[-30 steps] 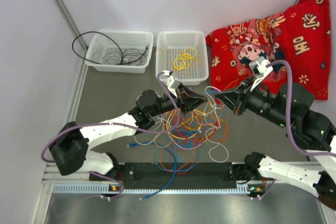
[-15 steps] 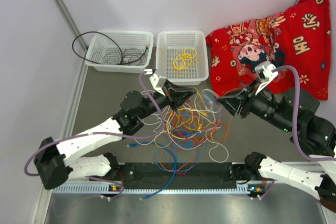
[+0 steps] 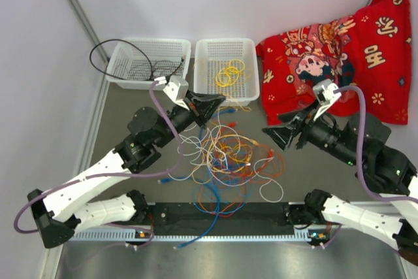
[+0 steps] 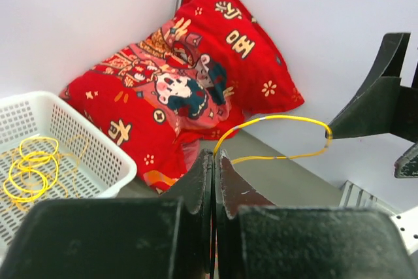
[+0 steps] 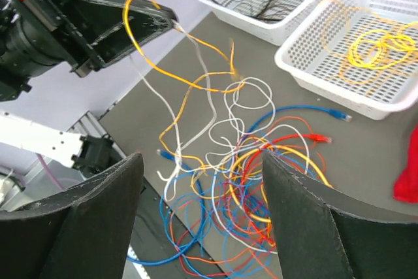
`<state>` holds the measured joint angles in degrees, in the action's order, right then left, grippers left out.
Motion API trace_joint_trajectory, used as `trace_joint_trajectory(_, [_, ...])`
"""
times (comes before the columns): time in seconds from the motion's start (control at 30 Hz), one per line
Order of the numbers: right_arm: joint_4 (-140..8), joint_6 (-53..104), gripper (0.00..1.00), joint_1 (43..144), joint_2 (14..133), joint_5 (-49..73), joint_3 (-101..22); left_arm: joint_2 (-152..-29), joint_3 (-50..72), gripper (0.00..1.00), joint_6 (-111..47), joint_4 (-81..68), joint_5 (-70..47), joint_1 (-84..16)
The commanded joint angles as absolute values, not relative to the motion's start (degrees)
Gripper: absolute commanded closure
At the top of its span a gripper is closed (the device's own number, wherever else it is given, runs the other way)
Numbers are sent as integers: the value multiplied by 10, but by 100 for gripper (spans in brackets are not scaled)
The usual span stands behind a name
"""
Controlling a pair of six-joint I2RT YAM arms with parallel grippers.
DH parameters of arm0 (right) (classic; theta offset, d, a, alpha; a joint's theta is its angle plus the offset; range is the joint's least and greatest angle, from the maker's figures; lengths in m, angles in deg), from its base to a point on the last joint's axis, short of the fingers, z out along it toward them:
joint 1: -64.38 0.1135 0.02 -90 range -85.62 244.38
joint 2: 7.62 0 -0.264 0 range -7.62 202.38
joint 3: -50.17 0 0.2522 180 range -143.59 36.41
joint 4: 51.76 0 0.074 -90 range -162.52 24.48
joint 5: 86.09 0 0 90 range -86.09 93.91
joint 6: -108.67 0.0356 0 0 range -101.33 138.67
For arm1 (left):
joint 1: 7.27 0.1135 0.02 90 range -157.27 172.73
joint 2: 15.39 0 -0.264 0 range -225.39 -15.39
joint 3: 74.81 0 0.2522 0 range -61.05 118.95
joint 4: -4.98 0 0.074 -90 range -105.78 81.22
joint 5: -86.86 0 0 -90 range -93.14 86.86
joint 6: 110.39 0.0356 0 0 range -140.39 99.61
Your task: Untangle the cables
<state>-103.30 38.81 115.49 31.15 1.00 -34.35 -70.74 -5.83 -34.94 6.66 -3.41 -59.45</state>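
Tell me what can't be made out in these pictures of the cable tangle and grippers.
Top view: how strands cross inside the cable tangle; too thin, overlapping.
Left wrist view: the tangle, out of view below the left gripper; only its pinched yellow cable shows.
Right wrist view: whether a white strand is pinched too; blurred at the tips.
Right wrist view: the tangle's near side, behind the right gripper and past the bottom edge.
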Motion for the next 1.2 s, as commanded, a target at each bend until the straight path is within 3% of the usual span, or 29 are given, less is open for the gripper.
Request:
trace_joint_trajectory(0.0, [-949, 391, 28, 1155, 339, 58, -338, -720, -32, 100, -344, 36, -23, -596])
trace_joint_trajectory(0.53, [-908, 323, 31, 1155, 424, 69, -368, -725, -40, 100, -363, 30, -29, -596])
trace_joint_trajectory(0.6, [-896, 322, 39, 1155, 437, 66, -361, -725, -42, 100, -365, 31, -29, -596])
trace_joint_trajectory(0.63, [-891, 322, 47, 1155, 439, 62, -358, -725, -44, 100, -367, 30, -29, -596])
trace_joint_trajectory(0.67, [-884, 323, 75, 1155, 441, 57, -353, -724, -45, 100, -369, 31, -29, -596])
trace_joint_trajectory(0.7, [-875, 323, 95, 1156, 441, 46, -351, -723, -46, 100, -369, 31, -29, -596])
trace_joint_trajectory(0.73, [-871, 323, 100, 1155, 441, 44, -351, -722, -49, 100, -368, 30, -29, -596])
trace_joint_trajectory(0.87, [-857, 312, 100, 1155, 441, 15, -361, -714, -64, 100, -365, 8, 23, -596])
trace_joint_trajectory(0.9, [-856, 308, 100, 1155, 448, -5, -367, -710, -66, 89, -369, -15, 51, -596])
trace_joint_trajectory(0.93, [-859, 304, 100, 1155, 453, -14, -374, -709, -72, 70, -382, -24, 76, -596])
trace_joint_trajectory(0.97, [-863, 297, 100, 1154, 461, -23, -392, -701, -74, 40, -389, -37, 99, -596])
trace_joint_trajectory(1.03, [-876, 285, 100, 1153, 489, -45, -414, -691, -89, 19, -412, -61, 166, -596])
trace_joint_trajectory(1.07, [-879, 284, 100, 1151, 499, -57, -431, -678, -95, 1, -418, -67, 189, -596])
trace_joint_trajectory(1.17, [-885, 291, 100, 1126, 540, -54, -460, -658, -108, 1, -435, -112, 274, -596])
